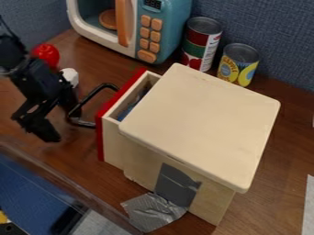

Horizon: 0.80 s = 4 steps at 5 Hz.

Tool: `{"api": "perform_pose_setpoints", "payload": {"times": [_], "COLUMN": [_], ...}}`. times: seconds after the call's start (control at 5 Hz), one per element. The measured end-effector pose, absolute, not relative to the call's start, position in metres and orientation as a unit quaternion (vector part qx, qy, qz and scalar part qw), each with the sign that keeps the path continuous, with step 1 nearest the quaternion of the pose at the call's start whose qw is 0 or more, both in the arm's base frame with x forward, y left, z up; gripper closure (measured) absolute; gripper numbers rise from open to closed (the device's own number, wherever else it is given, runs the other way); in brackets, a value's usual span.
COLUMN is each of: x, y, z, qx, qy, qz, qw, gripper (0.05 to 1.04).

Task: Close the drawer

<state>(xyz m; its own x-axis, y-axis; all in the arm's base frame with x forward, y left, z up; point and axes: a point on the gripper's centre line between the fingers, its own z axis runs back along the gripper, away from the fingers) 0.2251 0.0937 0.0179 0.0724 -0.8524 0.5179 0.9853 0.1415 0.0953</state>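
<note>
At the far left of the frame, a black robot arm came in from the upper left, and its gripper (62, 126) hung over the brown wooden tabletop (279, 165). Its fingers were spread apart, with the right-hand one in the picture just beside a black handle (92, 94). Behind the arm, toward the upper left, were a shiny red object (47, 54) and a small white object (70, 76). A blue surface (30, 195) lay in the lower left corner, beyond the tabletop's edge.

The handle belonged to the drawer (113, 144), left of centre, which stood partly open toward the left. It had pale wooden sides and a red front (100, 137), and something blue (129, 108) lay inside. Above it, at the top of the frame, stood a teal and white toy microwave (169, 27) with an orange door handle and orange buttons.

The drawer's pale wooden cabinet (202, 124), with a rounded square top, took up the centre. Silver tape (153, 213) ran from its lower side onto the tabletop. Behind it, right of the microwave, stood a tall red and green can (199, 43) and a shorter yellow can (238, 64). A strip of white (308, 206) showed at the lower right edge.
</note>
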Motion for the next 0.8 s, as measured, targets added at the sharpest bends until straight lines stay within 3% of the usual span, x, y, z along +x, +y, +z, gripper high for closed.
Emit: {"api": "perform_pose_setpoints", "payload": {"times": [0.4,0.8], "x": [0.229,0.223], "y": [0.075,0.051], "z": [0.019,0.032], "qx": [-0.172,-0.165], "qy": [-0.233,-0.24], "qz": [-0.635,-0.651], "qw": [0.716,0.701], "gripper": [0.083,0.083]}}
